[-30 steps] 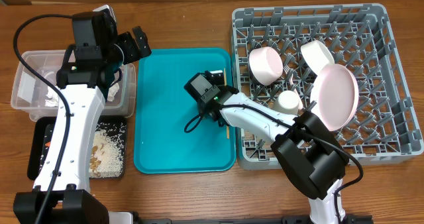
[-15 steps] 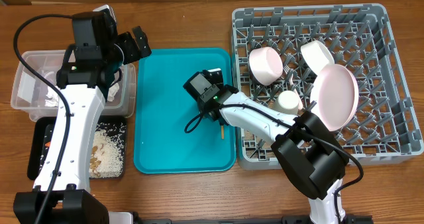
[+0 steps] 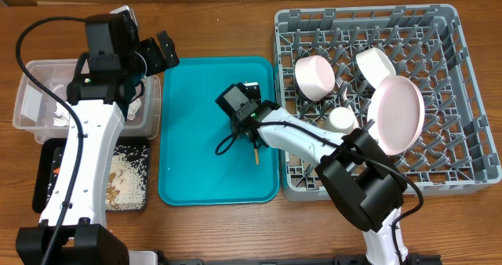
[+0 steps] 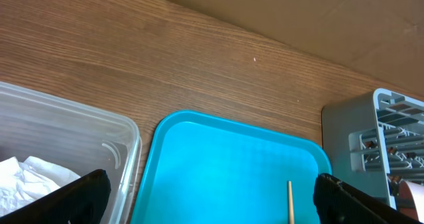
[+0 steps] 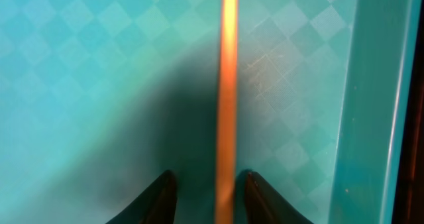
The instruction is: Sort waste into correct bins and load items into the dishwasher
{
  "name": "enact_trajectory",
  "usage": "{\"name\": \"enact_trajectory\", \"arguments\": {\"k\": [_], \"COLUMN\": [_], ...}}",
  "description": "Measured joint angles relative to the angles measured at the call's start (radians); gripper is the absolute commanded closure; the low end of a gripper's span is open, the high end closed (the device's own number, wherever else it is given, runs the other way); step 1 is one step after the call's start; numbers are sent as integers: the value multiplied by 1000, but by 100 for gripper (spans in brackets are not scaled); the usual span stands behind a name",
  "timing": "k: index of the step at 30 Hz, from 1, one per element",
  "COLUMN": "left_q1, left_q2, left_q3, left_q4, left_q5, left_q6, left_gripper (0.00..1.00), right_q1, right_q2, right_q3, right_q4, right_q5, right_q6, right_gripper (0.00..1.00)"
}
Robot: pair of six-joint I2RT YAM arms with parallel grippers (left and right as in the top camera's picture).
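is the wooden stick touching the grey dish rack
Apart. Overhead view: the thin wooden stick lies on the flat teal tray, bare tray between it and the grey plastic dish rack.

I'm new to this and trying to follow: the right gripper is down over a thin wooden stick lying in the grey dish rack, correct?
Not quite. The thin wooden stick lies on the teal tray, not in the grey dish rack. The right wrist view shows it on the teal surface, with the right gripper down over it.
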Motion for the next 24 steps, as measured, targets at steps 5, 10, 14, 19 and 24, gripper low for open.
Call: {"name": "enact_trajectory", "arguments": {"k": [5, 10, 14, 19, 24], "left_q1": [0, 0, 0, 0, 0], "left_q2": [0, 0, 0, 0, 0], "left_q3": [0, 0, 0, 0, 0], "left_q4": [0, 0, 0, 0, 0], "left_q5": [0, 0, 0, 0, 0], "left_q6": [0, 0, 0, 0, 0], "left_gripper": [0, 0, 0, 0, 0], "right_q1": [-1, -1, -1, -1, -1], "right_q2": [0, 0, 0, 0, 0], "right_q3": [4, 14, 28, 32, 35], "right_q4": [-8, -35, -74, -81, -80], "right_q5": [-19, -55, -112, -168, -190], "right_q6": [1, 1, 0, 1, 1], "right_gripper": [66, 66, 75, 70, 70]}}
